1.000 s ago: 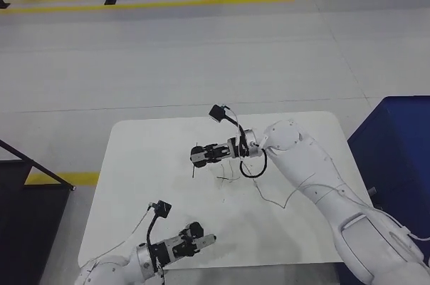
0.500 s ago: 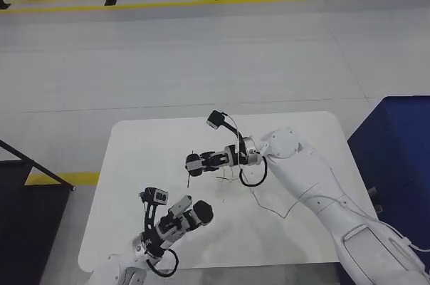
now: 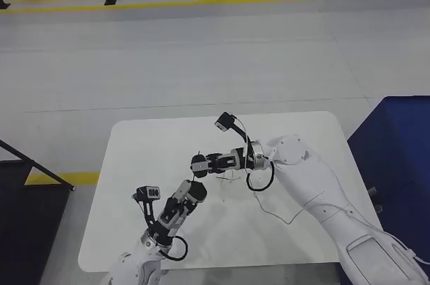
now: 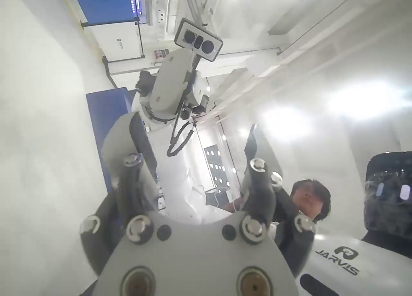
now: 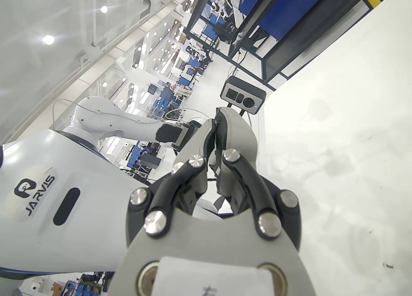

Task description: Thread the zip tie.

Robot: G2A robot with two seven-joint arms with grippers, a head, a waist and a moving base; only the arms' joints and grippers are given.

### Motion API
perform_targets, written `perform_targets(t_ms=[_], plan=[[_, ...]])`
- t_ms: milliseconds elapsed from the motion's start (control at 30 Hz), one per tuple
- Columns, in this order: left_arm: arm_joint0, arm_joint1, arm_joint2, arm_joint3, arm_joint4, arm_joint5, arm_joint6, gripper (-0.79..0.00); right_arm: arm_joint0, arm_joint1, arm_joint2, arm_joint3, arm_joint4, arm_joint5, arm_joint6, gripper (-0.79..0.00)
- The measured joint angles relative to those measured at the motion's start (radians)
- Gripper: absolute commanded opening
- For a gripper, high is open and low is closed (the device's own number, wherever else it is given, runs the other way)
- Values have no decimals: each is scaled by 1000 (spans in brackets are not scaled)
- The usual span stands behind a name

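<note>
**Step in hand (judged):** bring both grippers together so the zip tie's tail can enter its head.

1. Use R gripper (image 3: 198, 164) as the fixed holder and move L gripper (image 3: 191, 187) only.
2. Approach slowly, w/ L's fingers aligned along the strap axis, not across it.
3. Close L only once the strap sits btw. its pads. A thin strap likely bends away if nudged.
4. Avoid gripper-to-gripper contact. In top view both sit near frame centre, L just below and left of R.

**Tool state:** R gripper (image 5: 216, 123) has its fingers pressed together, pads meeting. L gripper (image 4: 191, 146) has its fingers spread, w/ nothing btw. them.

**Zip tie:** visible in top view as a thin dark line at R's fingertips. Judged to be pinched at R's pad line, i.e. just above and right of L's fingertips in top view. Cannot tell whether R actually grips it. Thin dark strands (image 3: 226, 178) lie on the table (image 3: 140, 153), just right of R's fingers. They are poss. spare ties, unconfirmed.
</note>
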Motion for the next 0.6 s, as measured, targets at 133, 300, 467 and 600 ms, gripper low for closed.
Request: perform_targets(t_ms=[133, 300, 467, 600], plan=[[2, -2, 2, 2, 12, -14, 10, -465, -13, 6, 13, -19, -13, 9, -1, -785], [-3, -6, 6, 8, 40, 3, 37, -502, -27, 12, 26, -43, -20, 17, 5, -785], [-8, -10, 16, 11, 61, 7, 56, -610, -40, 19, 43, -60, -17, 20, 13, -785], [-10, -13, 22, 11, 71, 8, 64, -751, -47, 24, 54, -69, -22, 23, 16, -785]])
